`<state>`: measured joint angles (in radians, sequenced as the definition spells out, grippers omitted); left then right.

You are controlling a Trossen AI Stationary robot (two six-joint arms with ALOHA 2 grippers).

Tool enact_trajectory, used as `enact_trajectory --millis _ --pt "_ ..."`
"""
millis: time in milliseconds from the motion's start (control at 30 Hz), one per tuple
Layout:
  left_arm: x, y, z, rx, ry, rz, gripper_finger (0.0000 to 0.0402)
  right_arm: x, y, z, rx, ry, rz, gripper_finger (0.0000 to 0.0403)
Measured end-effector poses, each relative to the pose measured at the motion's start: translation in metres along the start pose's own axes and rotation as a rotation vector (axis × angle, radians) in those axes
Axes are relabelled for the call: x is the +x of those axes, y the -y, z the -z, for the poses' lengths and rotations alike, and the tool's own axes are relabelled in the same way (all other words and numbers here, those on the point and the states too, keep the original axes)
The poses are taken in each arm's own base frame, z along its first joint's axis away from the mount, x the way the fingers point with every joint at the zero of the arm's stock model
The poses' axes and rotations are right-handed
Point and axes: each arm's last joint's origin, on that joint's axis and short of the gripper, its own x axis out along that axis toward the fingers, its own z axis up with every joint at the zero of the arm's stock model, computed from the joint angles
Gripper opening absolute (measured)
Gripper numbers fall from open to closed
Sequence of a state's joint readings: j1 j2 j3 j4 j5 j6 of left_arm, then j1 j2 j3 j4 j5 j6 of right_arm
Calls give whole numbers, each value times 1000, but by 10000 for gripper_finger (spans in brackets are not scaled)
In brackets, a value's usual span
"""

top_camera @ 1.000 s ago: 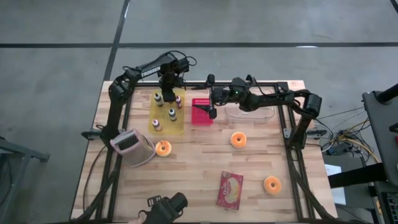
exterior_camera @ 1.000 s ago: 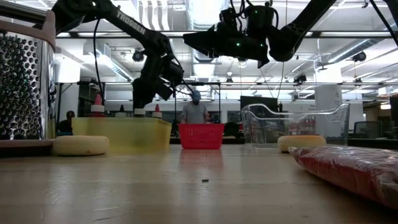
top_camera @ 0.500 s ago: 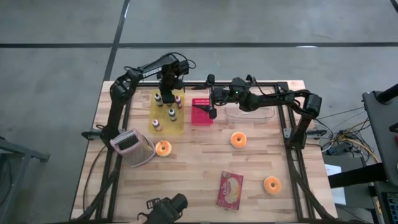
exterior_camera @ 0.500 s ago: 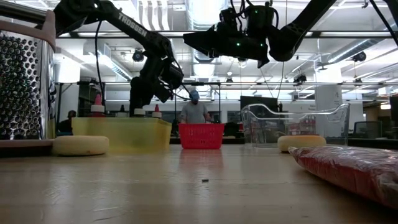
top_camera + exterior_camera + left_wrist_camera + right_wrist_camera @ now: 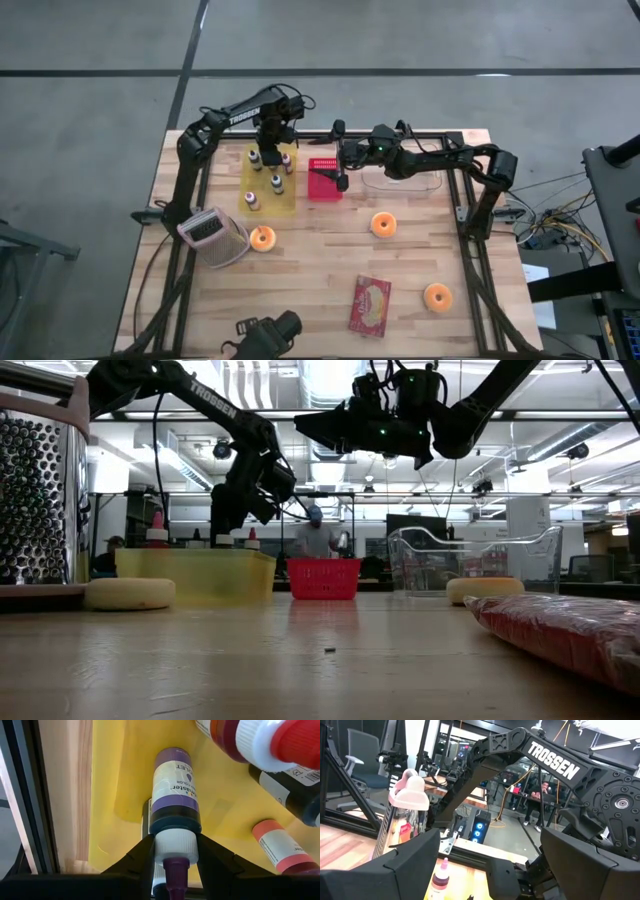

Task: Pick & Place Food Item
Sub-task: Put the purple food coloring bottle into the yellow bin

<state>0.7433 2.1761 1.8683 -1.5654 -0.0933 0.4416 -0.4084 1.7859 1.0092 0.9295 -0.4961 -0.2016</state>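
Observation:
A yellow tray (image 5: 268, 190) at the table's far left holds several small colour bottles. My left gripper (image 5: 173, 851) reaches down into it and is shut on the violet-labelled bottle (image 5: 174, 790), which stands on its base in the tray. My right gripper (image 5: 340, 178) hangs open and empty above the red basket (image 5: 322, 185); its wide-apart fingers show in the right wrist view (image 5: 490, 865). Three orange doughnuts (image 5: 262, 237), (image 5: 382, 224), (image 5: 437, 296) and a red snack packet (image 5: 370, 305) lie on the wooden table. My left gripper pinches the violet bottle's white cap (image 5: 173, 842) between its two fingers, one on each side. The fingers come from above, pointing down along the bottle. The bottle stands upright with its base on the yellow tray.
A clear plastic tub (image 5: 405, 180) stands right of the red basket. A metal grater (image 5: 210, 235) lies at the left, near one doughnut. Other bottles (image 5: 280, 845) stand close around the held one. A black frame runs around the table's edges.
My left gripper has stayed in place at the bottles in the yellow tray. My right arm has kept still.

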Motion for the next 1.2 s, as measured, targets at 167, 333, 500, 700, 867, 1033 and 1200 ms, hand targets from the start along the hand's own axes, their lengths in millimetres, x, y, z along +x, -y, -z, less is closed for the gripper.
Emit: enact_trajectory --millis 167,333,500,700,867,1033,1200 --pt "1 0 0 0 -3 1 122 0 0 0 0 0 0 348" --pt "1 0 0 0 -3 1 122 0 0 0 0 -1 0 346" --pt "1 0 0 -8 -4 2 122 0 0 0 1 -1 0 343" --pt "0 0 0 -11 1 -1 122 0 0 0 1 -1 0 349" --pt "1 0 0 -11 -3 1 122 0 0 0 1 -1 0 348" --pt "0 0 0 -12 -1 -1 122 0 0 0 1 -1 0 345" --pt "1 0 0 -29 -6 2 122 0 0 0 1 -1 0 350"
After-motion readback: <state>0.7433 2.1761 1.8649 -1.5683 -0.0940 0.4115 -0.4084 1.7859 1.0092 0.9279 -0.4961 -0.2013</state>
